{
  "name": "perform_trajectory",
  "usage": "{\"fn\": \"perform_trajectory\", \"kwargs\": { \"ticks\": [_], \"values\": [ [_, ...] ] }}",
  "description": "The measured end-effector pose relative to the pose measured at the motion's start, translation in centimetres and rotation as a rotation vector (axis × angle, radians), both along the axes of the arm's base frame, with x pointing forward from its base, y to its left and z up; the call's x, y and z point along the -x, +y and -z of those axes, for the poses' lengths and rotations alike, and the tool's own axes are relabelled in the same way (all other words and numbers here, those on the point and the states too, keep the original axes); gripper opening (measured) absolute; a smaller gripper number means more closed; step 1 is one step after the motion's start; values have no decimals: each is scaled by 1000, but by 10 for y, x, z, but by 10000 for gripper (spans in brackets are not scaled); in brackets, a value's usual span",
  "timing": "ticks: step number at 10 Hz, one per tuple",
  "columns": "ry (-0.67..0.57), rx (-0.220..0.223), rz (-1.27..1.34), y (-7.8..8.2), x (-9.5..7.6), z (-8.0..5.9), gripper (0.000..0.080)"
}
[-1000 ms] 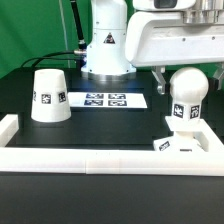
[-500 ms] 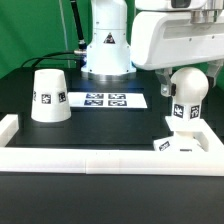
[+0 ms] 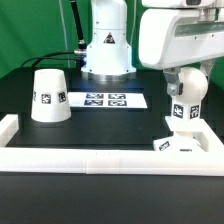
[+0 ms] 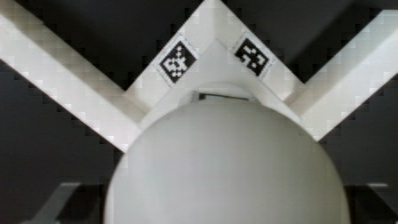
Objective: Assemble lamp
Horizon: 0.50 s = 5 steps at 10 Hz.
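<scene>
Bulb (image 3: 186, 97) stands upright on the square base (image 3: 182, 143) near the table's front corner on the exterior view's right, against the white rail (image 3: 100, 160). The gripper (image 3: 184, 72) is closed around it. The shade (image 3: 50, 97) sits well apart, near the marker board (image 3: 107, 100).

Wrist view: the bulb (image 4: 222, 160) fills the foreground over the base (image 4: 214, 60); the fingertips are discernible at the bottom corners.

Wrist view: the bulb (image 4: 222, 165) is filling the near part of the frame, its rounded white surface smooth and blurred. Beyond it a corner of the square base (image 4: 214, 55) is showing two black-and-white tags. White rail (image 4: 54, 62) sections are angling away against the dark tabletop (image 4: 54, 150).
</scene>
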<state>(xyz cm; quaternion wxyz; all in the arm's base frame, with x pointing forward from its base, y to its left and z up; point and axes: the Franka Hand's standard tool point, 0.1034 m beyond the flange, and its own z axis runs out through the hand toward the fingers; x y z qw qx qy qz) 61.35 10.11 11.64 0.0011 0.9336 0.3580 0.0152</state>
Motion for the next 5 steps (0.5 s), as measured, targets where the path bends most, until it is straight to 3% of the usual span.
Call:
{"fn": "perform_trajectory", "kwargs": {
  "ticks": [3,5],
  "values": [
    [0,-1,16,0,0,0,576],
    [-15,-15,257,0,0,0,576]
  ]
}}
